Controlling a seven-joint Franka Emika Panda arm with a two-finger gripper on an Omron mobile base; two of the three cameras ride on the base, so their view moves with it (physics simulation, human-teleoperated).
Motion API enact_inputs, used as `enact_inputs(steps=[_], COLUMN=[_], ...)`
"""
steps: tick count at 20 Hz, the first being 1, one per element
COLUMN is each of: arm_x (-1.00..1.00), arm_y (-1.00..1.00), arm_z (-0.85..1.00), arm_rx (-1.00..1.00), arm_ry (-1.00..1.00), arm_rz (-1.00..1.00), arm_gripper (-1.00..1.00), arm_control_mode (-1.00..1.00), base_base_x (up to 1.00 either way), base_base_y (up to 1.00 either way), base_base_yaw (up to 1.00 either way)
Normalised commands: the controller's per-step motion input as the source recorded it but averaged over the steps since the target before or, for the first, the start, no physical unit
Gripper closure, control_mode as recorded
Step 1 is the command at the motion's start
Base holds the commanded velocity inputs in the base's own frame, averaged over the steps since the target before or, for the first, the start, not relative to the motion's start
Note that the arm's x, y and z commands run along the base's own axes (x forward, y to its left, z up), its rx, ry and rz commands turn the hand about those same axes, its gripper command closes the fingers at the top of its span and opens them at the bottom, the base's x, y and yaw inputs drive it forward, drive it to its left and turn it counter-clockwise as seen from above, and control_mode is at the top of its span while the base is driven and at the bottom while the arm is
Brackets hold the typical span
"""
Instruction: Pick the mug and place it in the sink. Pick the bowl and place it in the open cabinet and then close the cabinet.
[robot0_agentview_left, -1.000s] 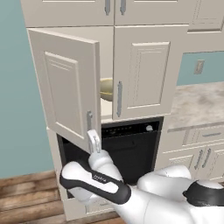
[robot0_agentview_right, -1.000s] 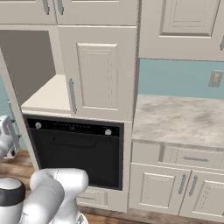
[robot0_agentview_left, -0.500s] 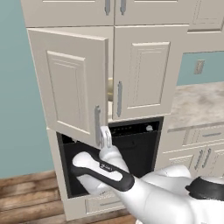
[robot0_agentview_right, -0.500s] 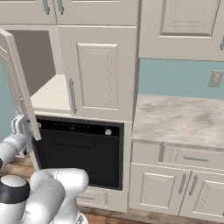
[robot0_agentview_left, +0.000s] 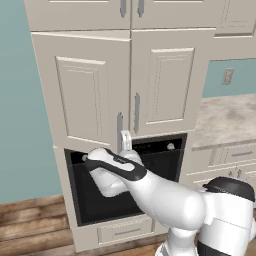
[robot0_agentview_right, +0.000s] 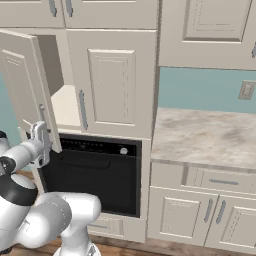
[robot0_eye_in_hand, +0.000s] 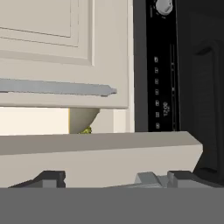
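Cabinet (robot0_agentview_left: 125, 85) left door (robot0_agentview_right: 25, 90) nearly shut; you see narrow gap remaining. Door's free side edge lies just ahead of fingers (robot0_eye_in_hand: 116, 178), handle (robot0_eye_in_hand: 57, 87) beyond it. Fingers (robot0_agentview_right: 40, 142) spread wide, gripping nothing, pressed at door's lower corner. Bowl (robot0_eye_in_hand: 83, 120) inside cabinet, visible through gap past fingertips. Black oven (robot0_agentview_right: 95, 172) sits beside fingers, below cabinet.

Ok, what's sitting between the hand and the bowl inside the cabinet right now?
The left cabinet door. In the hand view its edge crosses right in front of the hand, and the bowl shows through the remaining gap behind it.
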Motion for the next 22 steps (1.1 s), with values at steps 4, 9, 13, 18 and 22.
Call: enact_inputs(steps=[4,9,13,18,22], arm_x=[0.96,0.89,0.72,0.69,0.81], arm_y=[0.00,0.00,-0.03,0.00,0.00], arm_z=[0.33,0.28,0.16,0.02,0.00], arm_rx=[0.01,0.03,0.04,0.06,0.09], arm_ry=[0.21,0.19,0.10,0.08,0.10], arm_rz=[-0.05,0.00,0.00,0.00,0.00], arm_gripper=[-1.00,-1.00,-1.00,-1.00,-1.00], arm_control_mode=[-1.00,-1.00,-1.00,-1.00,-1.00], base_base_x=[0.00,0.00,0.00,0.00,0.00], base_base_y=[0.00,0.00,0.00,0.00,0.00], base_base_yaw=[0.00,0.00,0.00,0.00,0.00])
